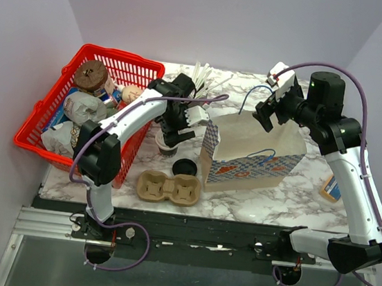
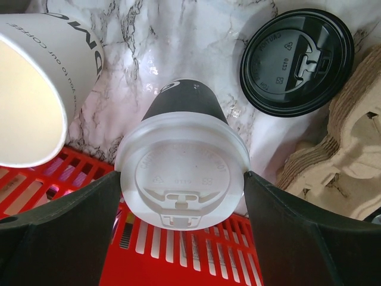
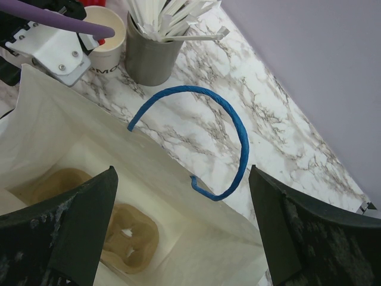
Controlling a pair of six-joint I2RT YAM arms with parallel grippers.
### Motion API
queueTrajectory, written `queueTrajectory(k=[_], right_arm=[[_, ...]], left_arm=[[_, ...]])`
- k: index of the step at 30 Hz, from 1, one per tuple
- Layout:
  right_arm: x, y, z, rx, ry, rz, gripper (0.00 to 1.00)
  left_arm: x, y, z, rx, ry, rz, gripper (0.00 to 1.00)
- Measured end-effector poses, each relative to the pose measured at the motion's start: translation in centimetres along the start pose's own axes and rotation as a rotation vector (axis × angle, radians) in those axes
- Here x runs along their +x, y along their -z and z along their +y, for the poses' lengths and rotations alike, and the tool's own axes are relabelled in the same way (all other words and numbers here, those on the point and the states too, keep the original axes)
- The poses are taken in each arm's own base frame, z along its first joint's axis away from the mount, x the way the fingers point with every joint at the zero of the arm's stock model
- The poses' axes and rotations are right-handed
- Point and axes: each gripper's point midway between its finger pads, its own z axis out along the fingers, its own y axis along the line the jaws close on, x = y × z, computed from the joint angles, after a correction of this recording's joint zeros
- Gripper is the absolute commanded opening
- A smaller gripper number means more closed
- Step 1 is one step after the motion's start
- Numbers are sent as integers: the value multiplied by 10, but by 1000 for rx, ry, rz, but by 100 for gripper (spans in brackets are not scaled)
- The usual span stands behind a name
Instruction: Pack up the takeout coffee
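The takeout coffee [image 2: 181, 173], a dark cup with a white lid, stands on the marble next to the red basket, and only its dark base [image 1: 168, 150] and part of its lid show under the arm in the top view. My left gripper [image 2: 183, 179] [image 1: 176, 135] is down over it, one finger touching each side of the lid. The paper bag [image 1: 252, 154] stands open to its right. My right gripper [image 3: 183, 173] [image 1: 268, 114] hangs open above the bag's rear wall [image 3: 178, 202], with the blue handle [image 3: 238, 119] between its fingers. A cardboard carrier [image 3: 125, 238] lies in the bag's bottom.
A loose black lid [image 2: 296, 62] [image 1: 185, 166] and a two-cup cardboard carrier [image 1: 170, 188] lie in front of the coffee. A cream paper cup [image 2: 36, 89] [image 3: 107, 36] and a grey holder of white straws [image 3: 149, 53] stand behind. The red basket [image 1: 41, 114] of goods fills the left.
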Motion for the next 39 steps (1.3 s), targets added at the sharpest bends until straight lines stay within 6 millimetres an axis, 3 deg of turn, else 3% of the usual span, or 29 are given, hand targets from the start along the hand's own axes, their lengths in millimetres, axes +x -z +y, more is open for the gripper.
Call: queueTrajectory(k=[5,15,21,25,29,33,35,39], right_arm=[[0,0,0,0,0,-1,100],[0,0,0,1,-3,0,100],[-7,3,-4,10,-2,-11,100],[-31,13,-28,50,24,-30,100],[-42,22,-56,75,76,-30,100],[-25,25,-58,17,172,32,100],[-15,23,-50,-44,211,61,100],[10,11,-33,-181,249,124,100]], left_arm=[[0,0,-3,-19,-12,-11,89],[0,1,-6,-44,-32,-32,73],[0,2,-7,-45,-32,-33,71],[3,3,-11,-29,-30,-25,68],[2,12,-18,-14,-27,-45,61],[-2,31,-28,-14,-27,-98,44],[-5,40,-31,-17,-23,-127,42],[-10,49,-37,-12,-8,-166,21]])
